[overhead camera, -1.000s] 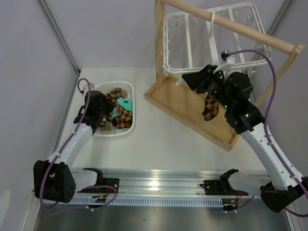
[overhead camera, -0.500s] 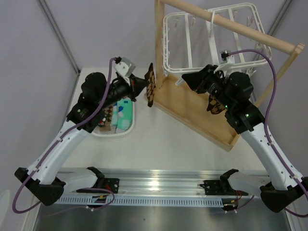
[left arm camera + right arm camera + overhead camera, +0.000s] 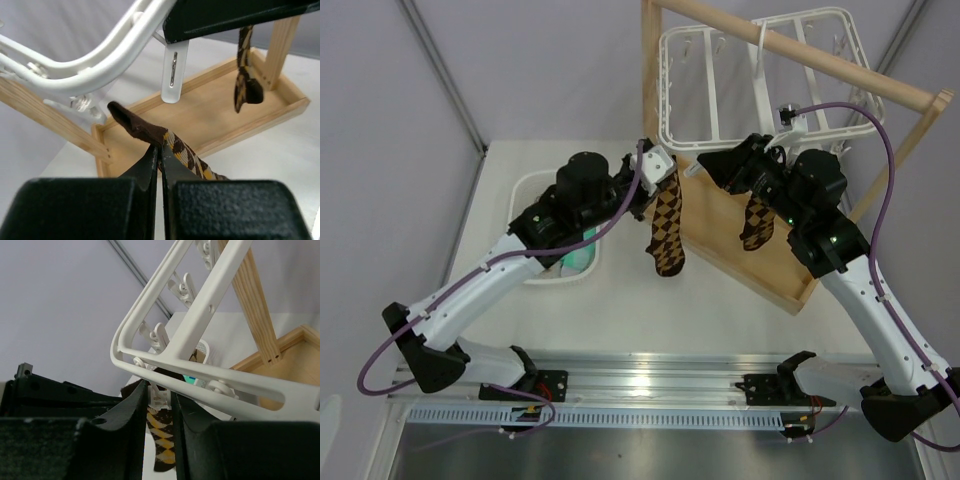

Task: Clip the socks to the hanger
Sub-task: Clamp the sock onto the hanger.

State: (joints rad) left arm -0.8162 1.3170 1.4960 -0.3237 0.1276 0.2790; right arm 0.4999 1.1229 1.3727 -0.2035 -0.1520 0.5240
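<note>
My left gripper (image 3: 660, 182) is shut on the cuff of a brown-and-tan argyle sock (image 3: 667, 232), which hangs down by the near left corner of the white hanger (image 3: 692, 138). In the left wrist view the gripper (image 3: 160, 149) pinches the sock (image 3: 145, 131) just below and left of a dangling clip (image 3: 172, 75). My right gripper (image 3: 708, 165) is closed around that clip (image 3: 163, 401), and the held sock (image 3: 163, 440) shows behind it. A second argyle sock (image 3: 757, 222) hangs from a clip further right.
The hanger hangs from the rod (image 3: 800, 55) of a light wooden stand with a tray base (image 3: 720, 245). A white oval basket (image 3: 523, 190) with a mint sock (image 3: 580, 262) sits at the left, mostly under my left arm.
My left arm has swung right from the basket to the hanger's corner with the argyle sock, which now hangs straight down. The right arm has stayed in place.
</note>
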